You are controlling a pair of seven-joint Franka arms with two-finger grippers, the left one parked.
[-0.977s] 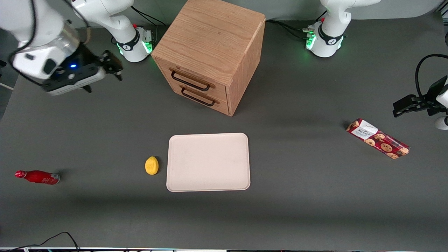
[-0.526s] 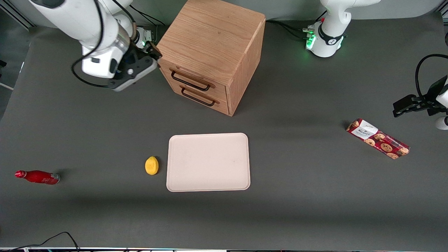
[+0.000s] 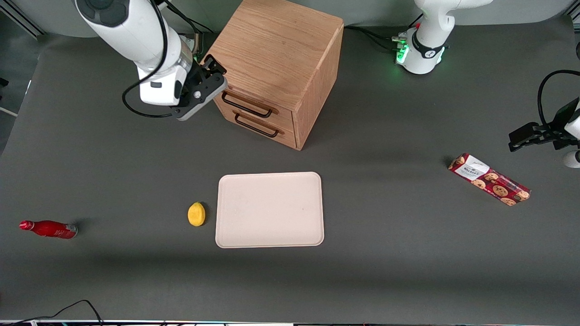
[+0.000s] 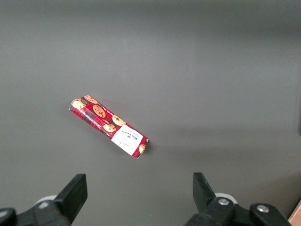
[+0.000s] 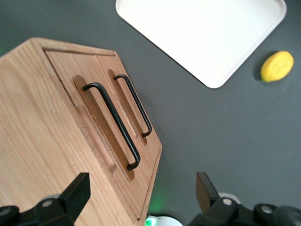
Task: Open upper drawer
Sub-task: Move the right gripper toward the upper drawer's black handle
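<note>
The oak cabinet (image 3: 276, 50) stands at the back of the table with both drawers shut. The upper drawer (image 3: 260, 100) carries a thin dark bar handle (image 3: 247, 105); the lower drawer's matching handle (image 3: 256, 127) sits just under it. My right gripper (image 3: 215, 64) is open and empty. It hovers at the cabinet's front corner toward the working arm's end, well above the upper drawer and still away from its handle, not touching it. In the right wrist view the upper handle (image 5: 112, 123) lies ahead of the open gripper (image 5: 142, 188), which straddles the cabinet's corner edge.
A white tray (image 3: 269, 209) lies nearer the front camera than the cabinet, with a yellow lemon (image 3: 196, 213) beside it. A red bottle (image 3: 49, 229) lies toward the working arm's end. A cookie box (image 3: 488, 179) lies toward the parked arm's end; it also shows in the left wrist view (image 4: 109, 127).
My right gripper has swung from the working arm's end of the table toward the cabinet and now sits at its front corner. The drawers have not moved.
</note>
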